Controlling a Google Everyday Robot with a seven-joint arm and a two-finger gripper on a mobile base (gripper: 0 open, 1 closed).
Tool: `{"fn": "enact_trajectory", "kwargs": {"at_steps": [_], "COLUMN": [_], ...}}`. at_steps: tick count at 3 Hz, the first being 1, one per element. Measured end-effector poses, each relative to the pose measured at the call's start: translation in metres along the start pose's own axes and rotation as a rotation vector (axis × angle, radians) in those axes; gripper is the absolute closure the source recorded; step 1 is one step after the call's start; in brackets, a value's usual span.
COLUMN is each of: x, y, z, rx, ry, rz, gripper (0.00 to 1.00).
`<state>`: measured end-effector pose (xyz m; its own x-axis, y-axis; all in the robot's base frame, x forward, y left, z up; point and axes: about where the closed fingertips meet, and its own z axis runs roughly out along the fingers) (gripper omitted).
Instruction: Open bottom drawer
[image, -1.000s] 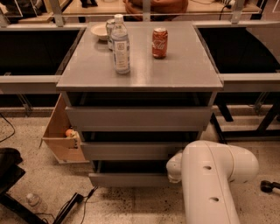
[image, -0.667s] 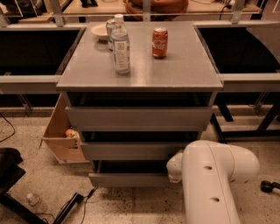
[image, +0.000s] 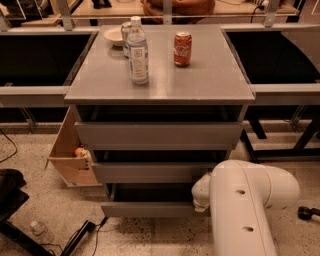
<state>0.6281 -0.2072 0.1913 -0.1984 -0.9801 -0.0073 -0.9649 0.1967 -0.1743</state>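
The bottom drawer (image: 145, 208) is the lowest grey front of the cabinet, narrow and handleless. It stands pulled out a little, with a dark gap above its front panel. My white arm (image: 245, 200) reaches in from the lower right. My gripper (image: 199, 196) is at the drawer's right end, at the top edge of the front panel, mostly hidden behind the arm's wrist. Two taller grey drawer fronts (image: 157, 134) sit above it.
A water bottle (image: 137, 51), a red soda can (image: 182, 49) and a white bowl (image: 114, 35) stand on the cabinet top (image: 210, 80). A cardboard box (image: 70, 152) leans at the cabinet's left. A small bottle (image: 37, 228) and cables lie on the floor at left.
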Motion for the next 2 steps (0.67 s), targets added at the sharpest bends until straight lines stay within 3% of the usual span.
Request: {"fn": "enact_trajectory", "kwargs": {"at_steps": [2], "x": [0.0170], "y": [0.0154], "z": [-0.0096], "rx": [-0.007], "ry": [0.012], "rz": [0.032], "gripper": [1.00]}}
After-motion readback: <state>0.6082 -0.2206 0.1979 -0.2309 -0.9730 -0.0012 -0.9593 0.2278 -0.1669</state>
